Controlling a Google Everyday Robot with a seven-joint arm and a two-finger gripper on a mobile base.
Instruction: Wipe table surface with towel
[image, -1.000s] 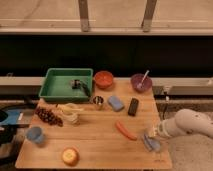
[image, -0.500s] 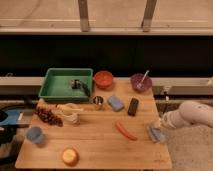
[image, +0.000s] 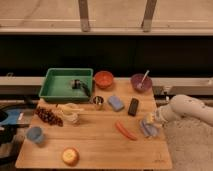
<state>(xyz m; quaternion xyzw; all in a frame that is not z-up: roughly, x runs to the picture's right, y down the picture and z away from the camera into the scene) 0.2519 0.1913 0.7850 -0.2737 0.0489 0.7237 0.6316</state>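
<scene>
Dim, warm indoor light, prob. from overhead. Table top (image: 95, 142) evenly lit, no glare; wood looks orange-ish. Wide black band past its far edge, no detail there. Pale strip along frame top is brightest. Faint soft shadow under gripper (image: 151, 120), at table's right edge by towel (image: 145, 130). Whole view soft; small things smeared.

Cloth towel (image: 147, 129); matt wooden table surface (image: 100, 145)

White tool (image: 153, 120) on blue-grey towel (image: 145, 130) (table surface (image: 100, 146): plank-grained brown).
</scene>
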